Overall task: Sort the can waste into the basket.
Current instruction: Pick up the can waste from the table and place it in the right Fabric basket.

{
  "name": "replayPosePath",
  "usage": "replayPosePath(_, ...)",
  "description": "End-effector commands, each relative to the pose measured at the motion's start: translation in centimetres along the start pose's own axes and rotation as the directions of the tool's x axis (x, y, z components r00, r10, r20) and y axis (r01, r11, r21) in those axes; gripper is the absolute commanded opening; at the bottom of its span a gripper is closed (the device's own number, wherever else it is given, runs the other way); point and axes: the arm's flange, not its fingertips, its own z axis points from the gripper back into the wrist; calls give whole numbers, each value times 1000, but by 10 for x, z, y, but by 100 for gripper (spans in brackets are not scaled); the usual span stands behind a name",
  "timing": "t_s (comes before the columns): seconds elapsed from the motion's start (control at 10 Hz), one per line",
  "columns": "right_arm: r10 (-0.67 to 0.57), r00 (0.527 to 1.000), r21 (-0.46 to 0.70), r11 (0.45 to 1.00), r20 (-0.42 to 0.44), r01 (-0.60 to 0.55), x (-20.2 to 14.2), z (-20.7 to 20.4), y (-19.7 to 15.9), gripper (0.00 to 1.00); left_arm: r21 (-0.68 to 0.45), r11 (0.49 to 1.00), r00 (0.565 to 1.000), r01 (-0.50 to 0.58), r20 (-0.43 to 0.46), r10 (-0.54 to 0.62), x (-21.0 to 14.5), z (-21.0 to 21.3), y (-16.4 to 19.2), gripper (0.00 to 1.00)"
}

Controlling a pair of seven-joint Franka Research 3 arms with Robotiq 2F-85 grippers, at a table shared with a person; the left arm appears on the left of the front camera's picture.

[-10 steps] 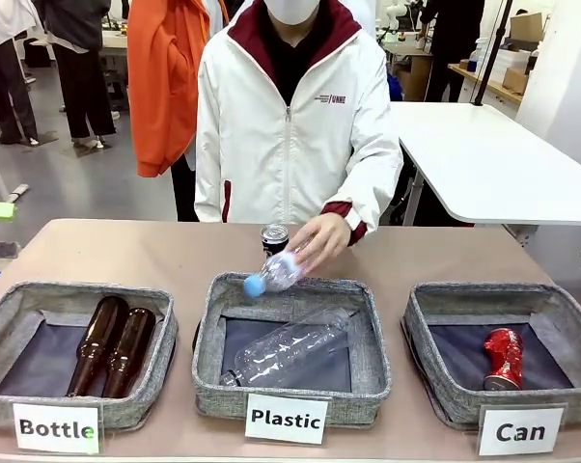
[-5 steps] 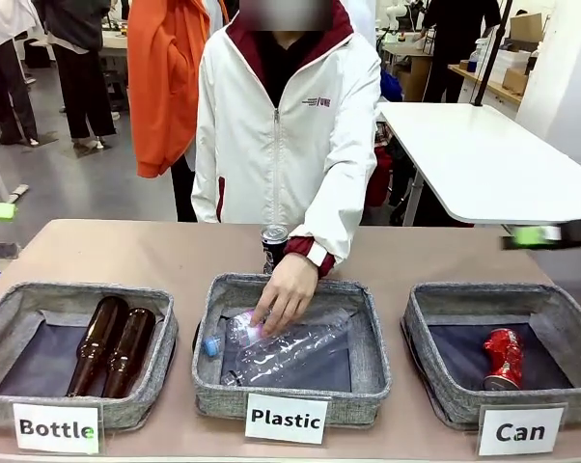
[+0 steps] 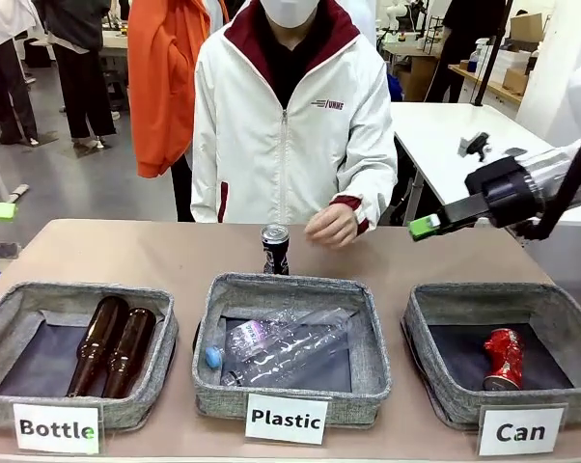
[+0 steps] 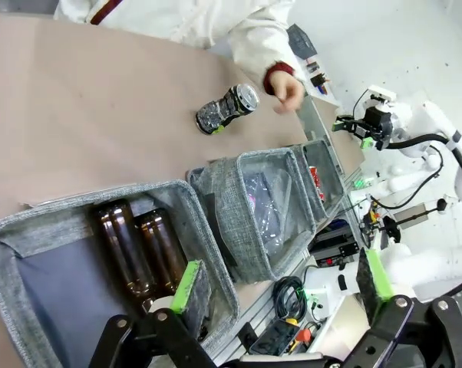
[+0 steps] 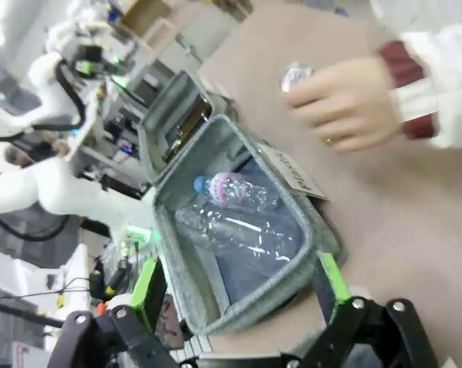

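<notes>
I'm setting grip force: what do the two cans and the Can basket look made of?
Black can: probably thin metal, dark printed sides, shiny silver top. Red can: likely thin metal too, glossy red coat, dented shape. Can basket: grey woven fabric, matte, with a dark lining.

I count three baskets: the Bottle basket point(image 3: 78, 289), the Plastic basket point(image 3: 290, 283) and the Can basket point(image 3: 493, 289), each with one white label, so three labels point(image 3: 286, 419). I see two brown bottles point(image 3: 97, 342), two clear plastic bottles point(image 3: 300, 359), and two cans: one red can point(image 3: 504, 357) and one black can point(image 3: 275, 249). One person stands opposite me, with one hand point(image 3: 331, 227) showing.
</notes>
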Motion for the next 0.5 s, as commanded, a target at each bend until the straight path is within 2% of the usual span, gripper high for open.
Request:
replayPosePath(0.0,33,984,37,998,174,-40,-62,90,27,100,3,1000,1000,-7,-8,7,0,3,-2,100)
replayPosePath(0.2,44,922,-20,999,385,-39,-142,149,41,100,3,1000,1000,-7,-8,7,0,3,-2,100)
replayPosePath(0.3,46,890,-25,999,453,-39,-164,159,42,100,3,1000,1000,-7,-8,7,0,3,-2,100)
replayPosePath(0.4,56,887,-22,998,459,-51,-168,158,40,100,3,1000,1000,-7,-8,7,0,3,-2,100)
